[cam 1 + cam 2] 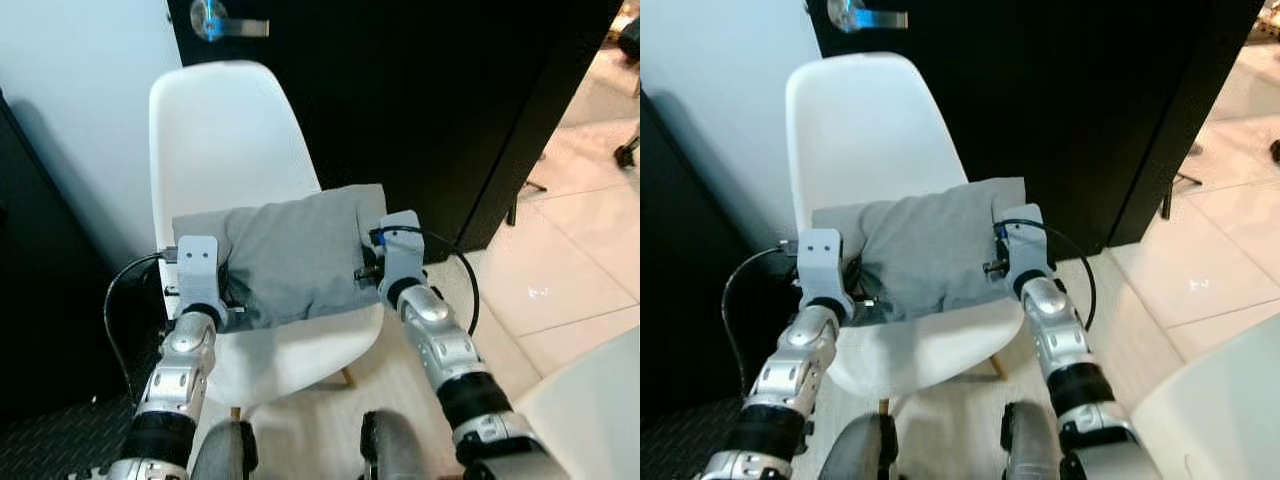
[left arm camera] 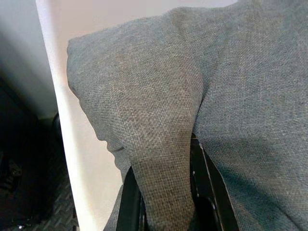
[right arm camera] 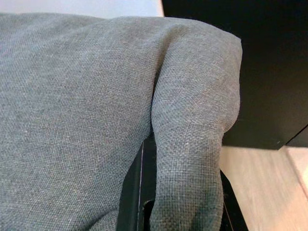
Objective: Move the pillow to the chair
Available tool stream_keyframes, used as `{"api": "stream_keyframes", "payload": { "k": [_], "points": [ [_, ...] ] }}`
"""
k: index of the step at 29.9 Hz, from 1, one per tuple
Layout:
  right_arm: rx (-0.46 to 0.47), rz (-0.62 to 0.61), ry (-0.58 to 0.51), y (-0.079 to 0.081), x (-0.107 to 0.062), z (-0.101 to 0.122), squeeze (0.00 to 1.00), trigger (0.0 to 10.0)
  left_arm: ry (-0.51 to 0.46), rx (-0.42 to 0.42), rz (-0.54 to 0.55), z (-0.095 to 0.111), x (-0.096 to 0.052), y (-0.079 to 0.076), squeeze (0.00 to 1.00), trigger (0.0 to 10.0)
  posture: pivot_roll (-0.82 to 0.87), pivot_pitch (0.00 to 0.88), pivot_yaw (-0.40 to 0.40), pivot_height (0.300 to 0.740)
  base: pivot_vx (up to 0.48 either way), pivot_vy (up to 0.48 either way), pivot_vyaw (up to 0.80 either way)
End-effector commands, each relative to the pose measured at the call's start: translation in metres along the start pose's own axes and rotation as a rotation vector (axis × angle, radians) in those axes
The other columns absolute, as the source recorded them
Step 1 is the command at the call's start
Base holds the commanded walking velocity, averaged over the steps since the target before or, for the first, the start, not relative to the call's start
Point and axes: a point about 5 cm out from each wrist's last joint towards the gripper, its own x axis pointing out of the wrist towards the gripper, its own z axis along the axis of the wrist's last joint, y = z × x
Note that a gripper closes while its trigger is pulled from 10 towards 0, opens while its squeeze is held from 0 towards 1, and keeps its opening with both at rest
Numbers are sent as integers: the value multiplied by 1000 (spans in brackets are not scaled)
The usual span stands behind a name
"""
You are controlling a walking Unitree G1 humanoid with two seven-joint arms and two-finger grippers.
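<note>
1. Nearest the camera are the robot's two silver arms, reaching forward from the bottom of the head views, one on each side of the soft grey woven-fabric pillow [image 1: 295, 255].
2. At the pillow's left end is the left gripper [image 2: 166, 195]; in its wrist view a ridge of grey cloth is pinched between the two black fingers [image 2: 129, 202], so it is closed on a fold of the pillow.
3. At the pillow's right end is the right gripper [image 3: 180, 192], likewise clamped on a bunched fold, with a black finger [image 3: 132, 192] showing on each side of the cloth.
4. Between the two grippers the pillow lies over the seat of the white moulded plastic chair [image 1: 220, 130], its far edge close to the backrest. Whether it rests fully on the seat or is partly carried by the grippers, I cannot tell.
5. Relation that matters: the pillow's long axis runs left to right across the seat, level with both grippers, each holding one end, so neither arm is nearer. The chair is directly ahead and the pillow already above it. My judgement is that what remains is to let go of both ends and draw back toward the robot.
6. No brand, label or readable writing shows anywhere.
</note>
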Motion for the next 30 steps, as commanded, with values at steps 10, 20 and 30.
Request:
{"api": "stream_keyframes", "payload": {
  "k": [10, 20, 30],
  "points": [
    [-10, 59, -40, 3, 12, 14, 0, 10000, -73, 35, 19, 16, 1, 7, 0, 10000, 36, 115, -80, 577, 0, 0, 0],
    [-22, 153, 11, 15, 23, 13, 0, 10000, -83, 63, 60, 23, 5, 16, 0, 10000, 65, 170, -122, 577, 0, 0, 0],
    [-40, 181, 33, 21, 28, 15, 0, 10000, -72, 111, 95, 20, 4, 25, 0, 10000, 70, 197, -125, 577, 0, 0, 0]
  ]
}}
